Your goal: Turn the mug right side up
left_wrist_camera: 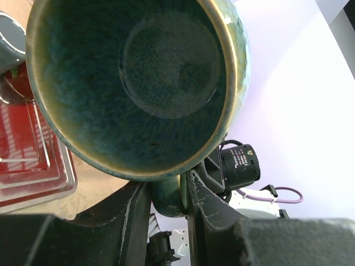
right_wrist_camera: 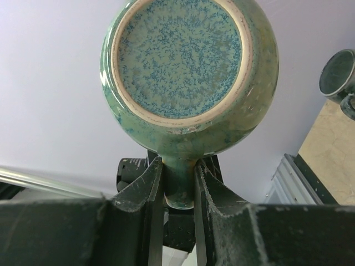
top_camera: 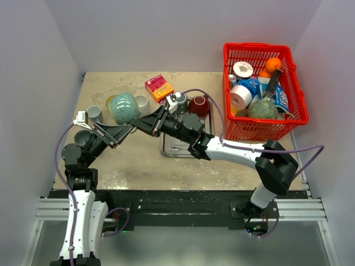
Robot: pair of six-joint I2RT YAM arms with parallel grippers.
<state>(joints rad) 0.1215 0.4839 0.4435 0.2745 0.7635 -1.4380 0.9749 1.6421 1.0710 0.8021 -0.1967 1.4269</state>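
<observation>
The green speckled mug [top_camera: 123, 107] hangs above the table's left part, tipped on its side, with both grippers on its handle. In the left wrist view its dark glazed inside [left_wrist_camera: 138, 83] faces the camera, and my left gripper [left_wrist_camera: 166, 191] is shut on the handle [left_wrist_camera: 166, 199]. In the right wrist view the mug's round base [right_wrist_camera: 180, 58] faces the camera, and my right gripper [right_wrist_camera: 177, 174] is shut on the same handle [right_wrist_camera: 178, 185]. From above, my left gripper [top_camera: 127, 129] and my right gripper [top_camera: 145, 123] meet just under the mug.
A metal tray [top_camera: 166, 149] lies mid-table with a dark red cup [top_camera: 198, 105] at its far end. A pink box [top_camera: 159, 87] and grey cups [top_camera: 93, 112] stand nearby. A red basket [top_camera: 260, 130] full of several items stands at the right. White walls close in on the left and the back.
</observation>
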